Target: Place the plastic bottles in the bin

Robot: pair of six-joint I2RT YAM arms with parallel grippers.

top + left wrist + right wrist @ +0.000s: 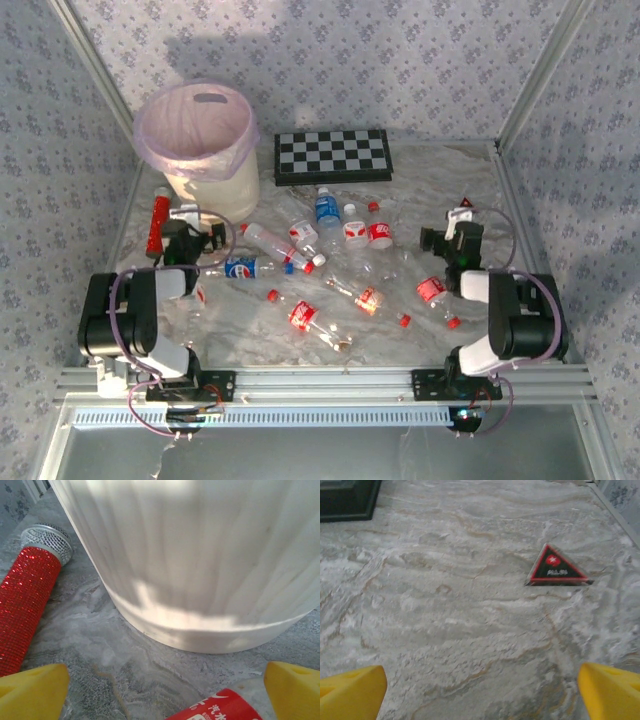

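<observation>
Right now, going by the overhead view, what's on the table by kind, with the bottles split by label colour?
Blue-label bottles: 2
Red-label bottles: 6 clear; the pile may hide more
Bin: 1
Chequered board: 1
Red glitter cylinder: 1
Black-and-red triangle: 1
Total counted: 12

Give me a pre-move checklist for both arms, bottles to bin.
1. Left gripper open and empty: ok.
2. Right gripper open and empty: ok.
3. Left target lined up: red-labelled bottle lies between the fingertips, off-centre: not ok.
4. Right target lined up: bare table and a black triangle ahead, no bottle: not ok.
5. Bin mouth unobstructed, pink liner on: ok.
6. Red cylinder apart from the left fingers: ok.
</observation>
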